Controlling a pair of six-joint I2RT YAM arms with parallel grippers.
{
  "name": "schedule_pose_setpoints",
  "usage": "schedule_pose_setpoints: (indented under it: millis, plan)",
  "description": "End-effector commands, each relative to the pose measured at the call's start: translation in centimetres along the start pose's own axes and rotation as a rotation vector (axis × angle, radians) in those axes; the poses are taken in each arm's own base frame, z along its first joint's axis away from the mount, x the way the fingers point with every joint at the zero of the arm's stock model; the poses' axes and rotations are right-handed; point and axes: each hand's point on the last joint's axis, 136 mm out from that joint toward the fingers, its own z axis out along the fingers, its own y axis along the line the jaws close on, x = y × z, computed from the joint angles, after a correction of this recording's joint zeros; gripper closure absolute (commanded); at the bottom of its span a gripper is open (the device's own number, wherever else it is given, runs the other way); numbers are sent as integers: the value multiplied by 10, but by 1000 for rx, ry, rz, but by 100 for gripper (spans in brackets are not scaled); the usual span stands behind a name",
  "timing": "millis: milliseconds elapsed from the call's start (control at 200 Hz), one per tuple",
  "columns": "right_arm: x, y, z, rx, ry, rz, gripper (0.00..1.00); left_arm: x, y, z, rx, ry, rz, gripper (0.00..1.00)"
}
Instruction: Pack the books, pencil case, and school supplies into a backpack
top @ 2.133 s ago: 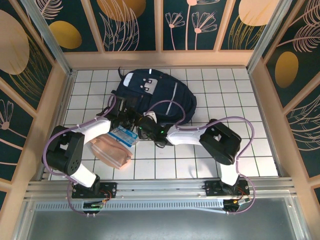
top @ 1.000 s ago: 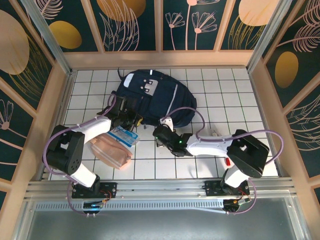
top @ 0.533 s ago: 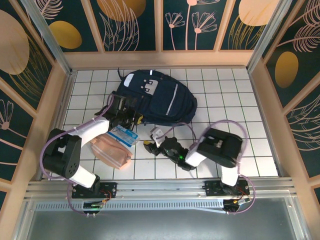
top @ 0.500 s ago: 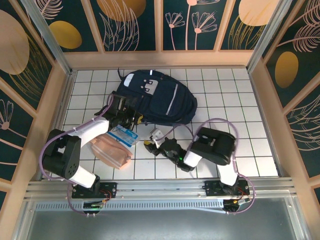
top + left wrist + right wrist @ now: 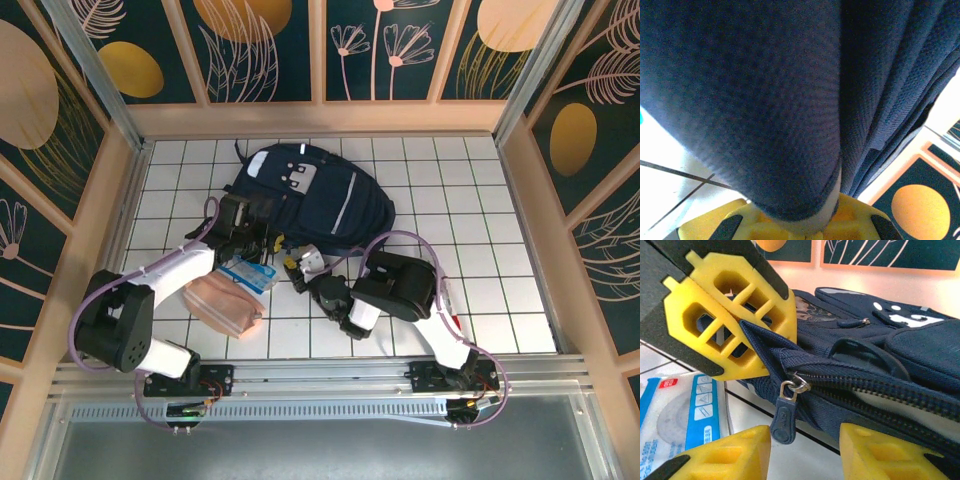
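In the left wrist view, blurred navy backpack (image 5: pixel 765 100) fabric is hiding the tips of the left gripper (image 5: pixel 805 227), whose yellow fingers are running off the bottom edge. In the right wrist view, a blue-and-white packet (image 5: pixel 685 415) is getting cropped lower left, its print unreadable.

Backpack (image 5: pixel 330 200): navy fabric, grey-white flap patch (image 5: pixel 296 172), thin white stripes, black straps. Zip pull (image 5: pixel 784 416): navy w/ silver ring. Left claw (image 5: pixel 740 325) & right claw (image 5: pixel 805 450): yellow fingers, black backing. Arms (image 5: pixel 180 268): white + black, lilac cables. Pouch (image 5: pixel 222 303), lower left of top view: peach. Packet (image 5: pixel 248 272) next to it: white w/ blue print, small red label. Item (image 5: pixel 457 322), lower right: white w/ red part. Tabletop (image 5: pixel 480 200): white tiles, dark grid lines. Walls (image 5: pixel 70 60): dark teal, orange discs, pale pink leaf & flower outlines, peach frames.
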Motion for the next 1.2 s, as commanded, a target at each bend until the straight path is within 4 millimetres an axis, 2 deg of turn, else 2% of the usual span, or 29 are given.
schedule_pose_setpoints:
  millis: [0,205,395,581,756,961,1066,1196]
  plan:
    - [-23,-2,5,30,-112,99,60,22,-13,-9,49,72,1,100]
    - [-20,0,11,82,-108,135,67,29,-11,-5,43,89,7,100]
    - [-17,-9,14,153,-95,149,74,28,-7,-4,40,84,-1,100]
    - [-17,6,13,103,-88,165,85,27,-3,-1,31,87,-3,100]
    - [-20,19,-2,21,-83,172,97,23,6,3,20,82,-8,100]
    - [-24,17,-25,-25,-66,215,100,12,11,6,21,47,0,100]
    - [-21,12,-37,-48,-36,241,100,-3,10,6,21,14,29,100]
    - [-17,17,-56,-166,20,329,100,-33,10,0,23,-68,65,100]
